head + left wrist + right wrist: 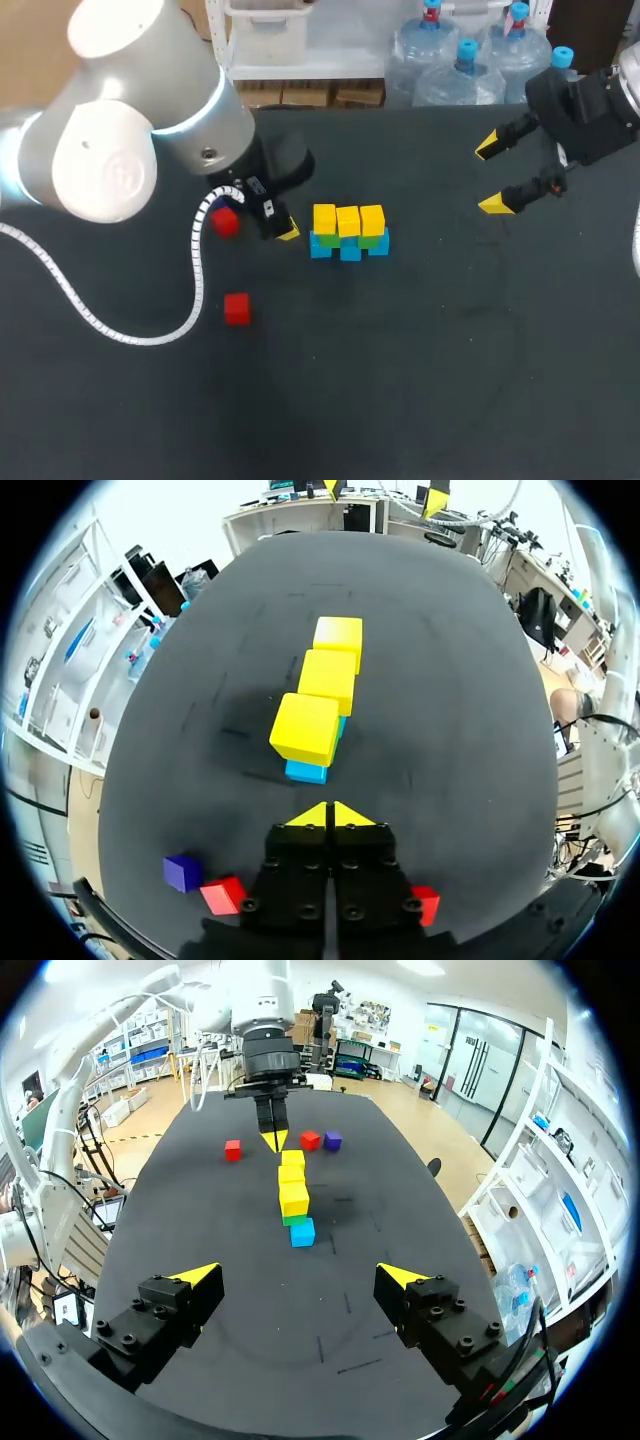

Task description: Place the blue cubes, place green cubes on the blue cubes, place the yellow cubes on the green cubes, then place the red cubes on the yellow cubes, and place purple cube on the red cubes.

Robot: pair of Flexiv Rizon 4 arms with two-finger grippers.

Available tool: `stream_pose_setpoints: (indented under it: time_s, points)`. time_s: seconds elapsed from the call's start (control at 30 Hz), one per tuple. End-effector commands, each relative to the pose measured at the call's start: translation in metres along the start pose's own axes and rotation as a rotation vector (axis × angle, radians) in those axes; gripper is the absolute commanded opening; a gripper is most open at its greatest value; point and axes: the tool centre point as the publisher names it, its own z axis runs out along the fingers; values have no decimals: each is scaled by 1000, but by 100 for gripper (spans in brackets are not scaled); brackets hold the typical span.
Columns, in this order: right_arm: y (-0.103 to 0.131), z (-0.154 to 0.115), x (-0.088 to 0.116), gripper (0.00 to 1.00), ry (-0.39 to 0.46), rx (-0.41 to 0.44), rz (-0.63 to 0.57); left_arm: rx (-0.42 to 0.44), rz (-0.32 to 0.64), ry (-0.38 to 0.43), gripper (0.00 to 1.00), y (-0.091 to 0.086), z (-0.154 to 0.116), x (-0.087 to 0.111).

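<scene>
Gaping right end effector (300,1276); left end effector (327,815) pinched

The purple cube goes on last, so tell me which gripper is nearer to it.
Left. The left gripper hangs close beside the purple cube; the right gripper is far off, beyond the stacked cubes.

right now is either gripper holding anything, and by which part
Nothing is held: the left gripper is shut empty, and the right gripper is open.
</scene>
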Motion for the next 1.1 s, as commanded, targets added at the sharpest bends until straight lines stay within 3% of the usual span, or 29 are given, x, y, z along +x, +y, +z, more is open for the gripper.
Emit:
stream_pose_setpoints:
  time_s: [0.03,1.1]
  points:
    - [0,0,0,100,-2,1,-1,-1,3,-3,0,0,0,0]
    - [2,6,-1,100,2,-28,-4,2,3,-22,0,-3,5,-1]
